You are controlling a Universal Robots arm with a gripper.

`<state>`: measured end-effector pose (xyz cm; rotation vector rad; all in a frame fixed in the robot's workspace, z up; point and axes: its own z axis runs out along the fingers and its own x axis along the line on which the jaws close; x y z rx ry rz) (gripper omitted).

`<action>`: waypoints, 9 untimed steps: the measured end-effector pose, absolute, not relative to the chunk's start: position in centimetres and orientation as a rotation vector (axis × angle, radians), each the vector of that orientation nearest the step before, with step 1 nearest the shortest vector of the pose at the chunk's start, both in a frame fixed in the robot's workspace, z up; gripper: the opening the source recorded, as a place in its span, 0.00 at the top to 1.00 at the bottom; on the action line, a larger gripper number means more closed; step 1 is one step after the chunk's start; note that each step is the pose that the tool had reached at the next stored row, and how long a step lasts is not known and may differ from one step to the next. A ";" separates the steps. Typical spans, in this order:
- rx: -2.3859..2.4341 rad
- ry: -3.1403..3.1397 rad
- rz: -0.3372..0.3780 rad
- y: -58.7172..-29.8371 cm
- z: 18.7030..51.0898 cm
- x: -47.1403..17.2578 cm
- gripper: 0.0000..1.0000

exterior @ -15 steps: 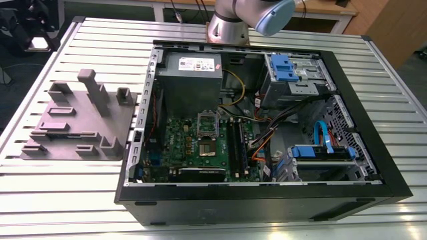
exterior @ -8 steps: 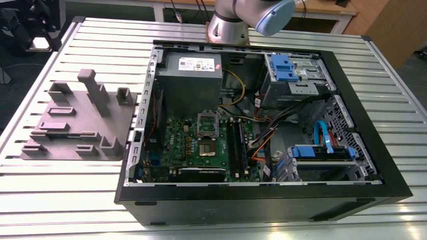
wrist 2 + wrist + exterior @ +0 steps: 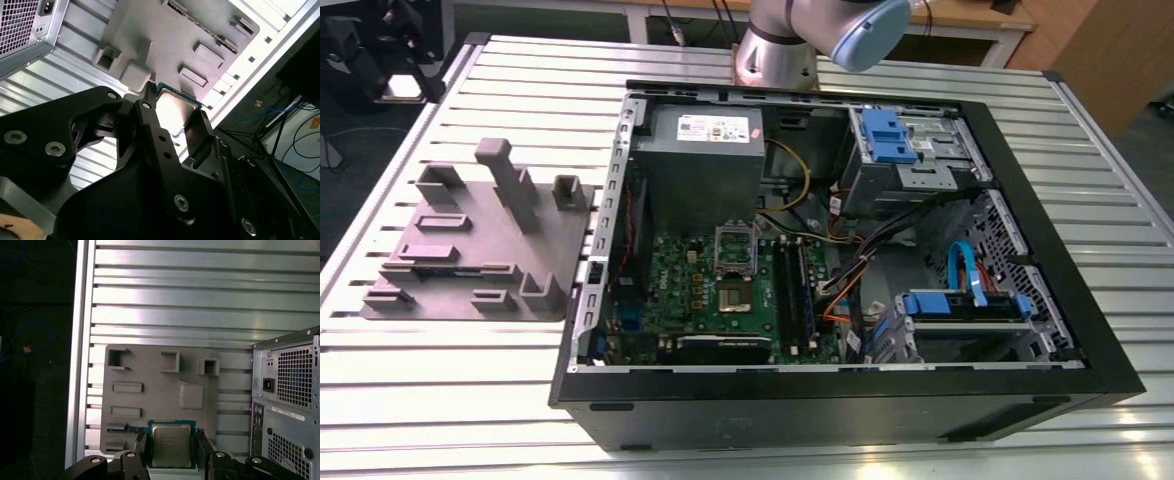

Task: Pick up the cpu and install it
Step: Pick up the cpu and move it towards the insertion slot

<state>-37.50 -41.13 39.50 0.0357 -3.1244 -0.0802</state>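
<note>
The cpu (image 3: 171,444) is a small square chip with a silvery top and a pale green rim. It sits flat between my gripper's (image 3: 171,449) two black fingers (image 3: 141,446), which are shut on its opposite edges. The second wrist view shows the same cpu (image 3: 176,111) in my gripper (image 3: 176,116) from a slant. I hold it in the air, well above the grey fixture plate (image 3: 150,375). In the exterior view the green motherboard (image 3: 720,290) lies inside the open computer case (image 3: 854,385), with its silver socket frame (image 3: 736,250) near the middle.
The grey fixture plate (image 3: 467,240), with raised blocks and posts, lies on the slatted metal table (image 3: 440,400) at the exterior view's left of the case. My arm (image 3: 801,40) rises behind the case. Inside are a grey power supply (image 3: 700,135), cables and blue drive bays (image 3: 887,135).
</note>
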 end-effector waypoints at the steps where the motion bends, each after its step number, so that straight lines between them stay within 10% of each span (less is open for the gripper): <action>1: 0.036 -3.124 -0.080 -41.1 39.5 -37.5 0.53; 9: 0.036 -3.124 -0.080 -41.1 39.5 -37.3 0.53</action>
